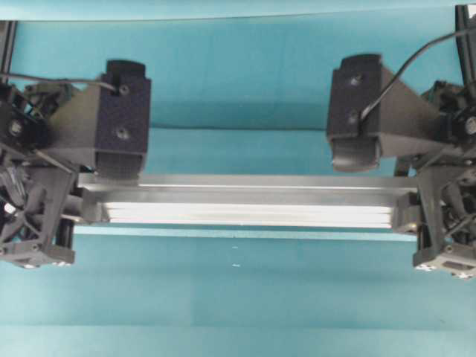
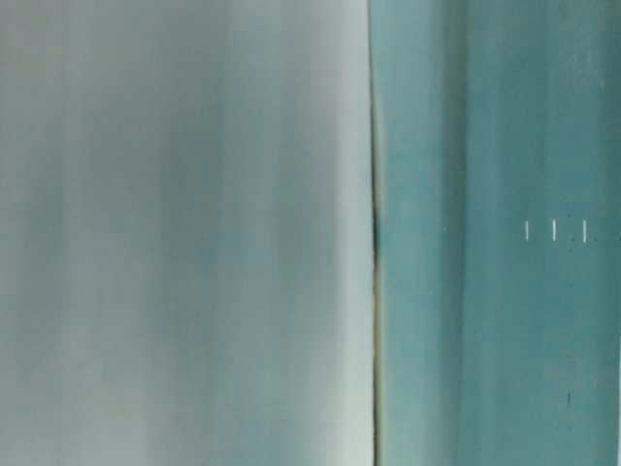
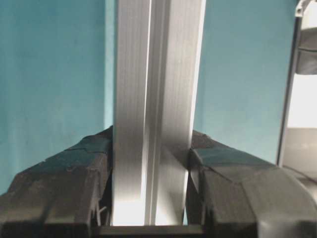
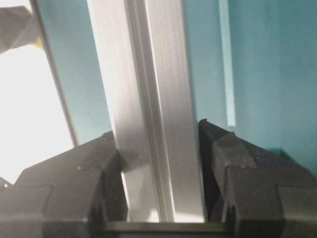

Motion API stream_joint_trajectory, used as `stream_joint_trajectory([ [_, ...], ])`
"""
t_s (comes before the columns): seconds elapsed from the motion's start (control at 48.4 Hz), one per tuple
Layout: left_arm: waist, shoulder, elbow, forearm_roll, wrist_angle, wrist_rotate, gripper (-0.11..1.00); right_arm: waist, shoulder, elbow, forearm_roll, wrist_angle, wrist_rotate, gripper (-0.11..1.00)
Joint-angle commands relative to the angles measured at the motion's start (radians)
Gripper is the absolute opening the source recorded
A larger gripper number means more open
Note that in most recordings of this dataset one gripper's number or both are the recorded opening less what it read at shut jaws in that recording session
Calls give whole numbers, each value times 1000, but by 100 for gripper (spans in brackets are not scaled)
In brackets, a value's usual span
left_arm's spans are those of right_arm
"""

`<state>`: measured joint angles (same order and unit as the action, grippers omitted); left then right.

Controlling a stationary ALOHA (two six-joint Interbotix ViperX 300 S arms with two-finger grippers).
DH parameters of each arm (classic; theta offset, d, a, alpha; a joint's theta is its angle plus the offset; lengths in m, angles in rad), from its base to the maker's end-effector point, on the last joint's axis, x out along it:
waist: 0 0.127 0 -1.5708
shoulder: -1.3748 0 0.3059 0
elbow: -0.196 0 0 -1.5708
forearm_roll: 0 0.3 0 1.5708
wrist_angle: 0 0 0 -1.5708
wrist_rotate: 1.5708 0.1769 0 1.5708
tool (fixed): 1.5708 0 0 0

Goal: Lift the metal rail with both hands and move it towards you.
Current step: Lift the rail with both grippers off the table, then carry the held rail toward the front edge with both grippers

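Left gripper (image 1: 83, 210): black lattice-bodied pincer, its broad fingers (image 3: 74, 173) pressed against both sides of the rail's left end.
Rail (image 1: 245, 204): long silver grooved aluminium bar, level across the middle of the overhead view, between the two arms, over the teal table (image 1: 238, 297).
Tape strip (image 1: 245, 233): thin, pale blue, just beside the rail's near edge.
Right gripper (image 1: 410, 216): same black build, fingers (image 4: 237, 163) clamped on the rail's right end.

A teal tabletop (image 1: 245, 297) fills the overhead view. A thin pale-blue tape strip (image 1: 245, 233) runs across it, with a few tiny white specks (image 1: 236, 264) just below.
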<state>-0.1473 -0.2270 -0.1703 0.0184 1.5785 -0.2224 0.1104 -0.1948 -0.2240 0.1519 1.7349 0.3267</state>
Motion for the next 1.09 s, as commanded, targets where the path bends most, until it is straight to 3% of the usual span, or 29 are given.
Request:
stream_joint_trajectory([
  [0.0,8,-8,-28,5,-5,-5,28,-17,-8,-23,-5,-9,41,43],
  [0.227,52,-8,-28,5,3,20,28,-18,-20,15,-5,-14,40,43],
  [0.392,83,-2,-17,5,2,54,28,-41,-37,95,-8,-34,35,43],
  [0.702,95,-3,2,5,-5,49,28,-64,-55,144,-8,-51,29,43],
  [0.888,110,-2,107,3,-61,54,28,-97,-60,221,-17,-92,-14,43],
  [1.073,130,2,265,5,-192,55,28,-124,-75,388,-18,-285,-94,43],
])
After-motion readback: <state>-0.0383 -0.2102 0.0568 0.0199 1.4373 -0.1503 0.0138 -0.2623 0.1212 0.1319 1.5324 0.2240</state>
